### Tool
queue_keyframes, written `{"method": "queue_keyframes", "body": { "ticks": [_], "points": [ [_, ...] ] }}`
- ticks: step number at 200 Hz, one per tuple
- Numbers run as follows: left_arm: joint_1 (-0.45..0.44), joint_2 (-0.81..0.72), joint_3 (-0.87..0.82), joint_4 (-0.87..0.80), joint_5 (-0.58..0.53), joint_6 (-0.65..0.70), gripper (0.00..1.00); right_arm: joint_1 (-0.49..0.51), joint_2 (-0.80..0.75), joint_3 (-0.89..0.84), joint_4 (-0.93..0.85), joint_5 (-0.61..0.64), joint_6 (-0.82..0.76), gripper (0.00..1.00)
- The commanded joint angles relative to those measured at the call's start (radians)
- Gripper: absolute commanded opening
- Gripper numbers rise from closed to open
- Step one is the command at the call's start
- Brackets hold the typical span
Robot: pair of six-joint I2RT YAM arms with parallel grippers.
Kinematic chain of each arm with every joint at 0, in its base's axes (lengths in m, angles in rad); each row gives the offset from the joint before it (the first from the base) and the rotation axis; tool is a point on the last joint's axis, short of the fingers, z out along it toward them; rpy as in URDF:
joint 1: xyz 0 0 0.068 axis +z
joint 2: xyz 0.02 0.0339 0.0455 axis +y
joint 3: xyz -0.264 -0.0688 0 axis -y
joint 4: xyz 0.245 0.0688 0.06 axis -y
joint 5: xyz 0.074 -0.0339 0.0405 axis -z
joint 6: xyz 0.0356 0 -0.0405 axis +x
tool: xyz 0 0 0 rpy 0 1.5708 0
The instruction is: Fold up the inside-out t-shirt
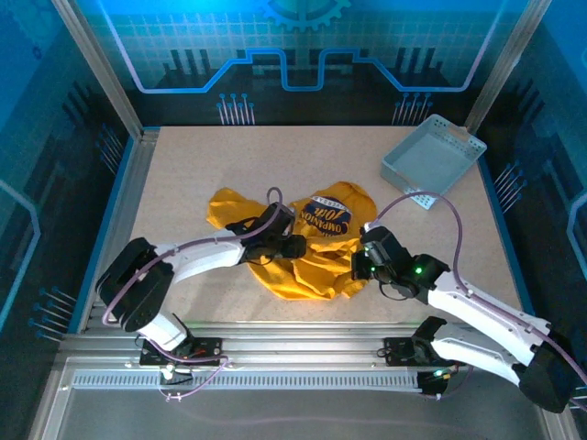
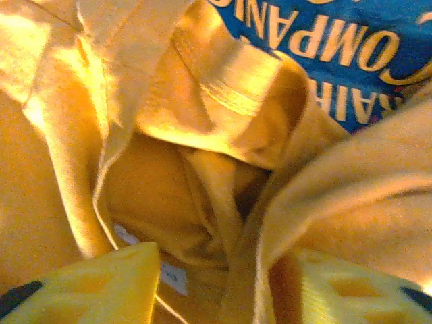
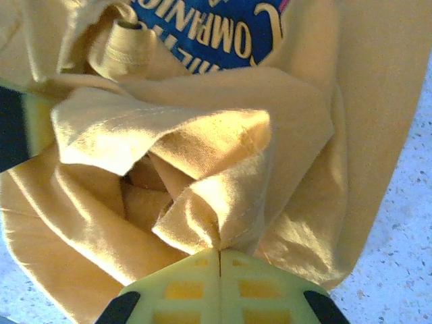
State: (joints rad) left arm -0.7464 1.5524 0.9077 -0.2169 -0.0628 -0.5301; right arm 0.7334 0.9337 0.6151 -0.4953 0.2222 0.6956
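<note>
The table (image 1: 183, 174) carried the inside-out t-shirt (image 1: 310, 273), which lay crumpled in a heap near the middle, a little towards the near edge, with its dark round print (image 1: 328, 220) facing up. The basket (image 1: 431, 158) stood well apart from it, at the far right corner.

The right gripper (image 3: 219, 260) was clenched on a fold of cloth at the right side of the heap. The left gripper (image 2: 223, 287) had its fingers apart, with loose cloth between them, grasping nothing as far as I could tell.

I judged that the shirt had to be opened out before any folding. To do this well, the right grip should be firm, the left one should take a single layer and not a bunch, and the pull should be slow.

Counted: one table, one t-shirt, one basket, two grippers, one print.
</note>
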Motion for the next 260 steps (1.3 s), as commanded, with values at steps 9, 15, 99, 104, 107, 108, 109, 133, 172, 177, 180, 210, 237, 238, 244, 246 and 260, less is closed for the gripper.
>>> {"method": "queue_keyframes", "body": {
  "ticks": [9,15,99,104,107,108,109,133,172,177,180,210,237,238,244,246,260],
  "points": [
    [-0.12,-0.073,0.103,-0.079,-0.141,0.184,0.67,-0.009,0.002,-0.009,0.038,-0.022,0.007,0.0],
    [-0.145,-0.068,0.124,-0.091,-0.175,0.206,0.69,-0.009,0.004,-0.006,0.041,-0.023,0.006,0.0],
    [-0.219,0.166,0.332,-0.179,-0.301,0.286,0.76,0.001,-0.044,0.042,0.02,-0.043,-0.003,0.0],
    [-0.221,0.172,0.34,-0.179,-0.301,0.289,0.76,0.0,-0.044,0.045,0.015,-0.039,-0.001,0.0],
    [-0.222,0.174,0.343,-0.178,-0.304,0.291,0.76,0.002,-0.043,0.047,0.011,-0.038,-0.001,0.0],
    [-0.223,0.175,0.344,-0.178,-0.306,0.291,0.77,0.002,-0.043,0.049,0.011,-0.038,-0.001,0.0],
    [-0.223,0.175,0.345,-0.178,-0.307,0.291,0.77,0.003,-0.043,0.05,0.01,-0.038,-0.001,0.0],
    [-0.228,0.176,0.358,-0.174,-0.303,0.3,0.83,0.005,-0.038,0.07,0.002,-0.039,-0.005,0.0],
    [-0.24,0.149,0.338,-0.148,-0.311,0.307,0.92,0.008,-0.018,0.104,-0.028,-0.015,-0.018,0.0],
    [-0.24,0.158,0.346,-0.16,-0.328,0.305,0.92,0.01,-0.018,0.107,-0.027,-0.019,-0.02,0.0],
    [-0.239,0.17,0.353,-0.171,-0.34,0.3,0.91,0.012,-0.018,0.108,-0.025,-0.02,-0.022,0.0],
    [-0.218,0.24,0.414,-0.253,-0.433,0.247,0.73,0.025,-0.027,0.122,-0.042,-0.007,-0.021,0.0],
    [-0.207,0.187,0.409,-0.245,-0.46,0.245,0.51,0.028,0.01,0.145,-0.114,0.069,-0.021,0.0],
    [-0.207,0.185,0.409,-0.246,-0.461,0.246,0.51,0.028,0.013,0.146,-0.117,0.073,-0.021,0.0],
    [-0.206,0.173,0.413,-0.25,-0.465,0.251,0.46,0.027,0.035,0.157,-0.138,0.097,-0.023,0.0],
    [-0.206,0.169,0.414,-0.251,-0.467,0.253,0.44,0.026,0.043,0.161,-0.145,0.104,-0.024,0.0],
    [-0.207,0.142,0.411,-0.254,-0.475,0.264,0.31,0.027,0.093,0.183,-0.172,0.143,-0.033,0.0]
  ]
}}
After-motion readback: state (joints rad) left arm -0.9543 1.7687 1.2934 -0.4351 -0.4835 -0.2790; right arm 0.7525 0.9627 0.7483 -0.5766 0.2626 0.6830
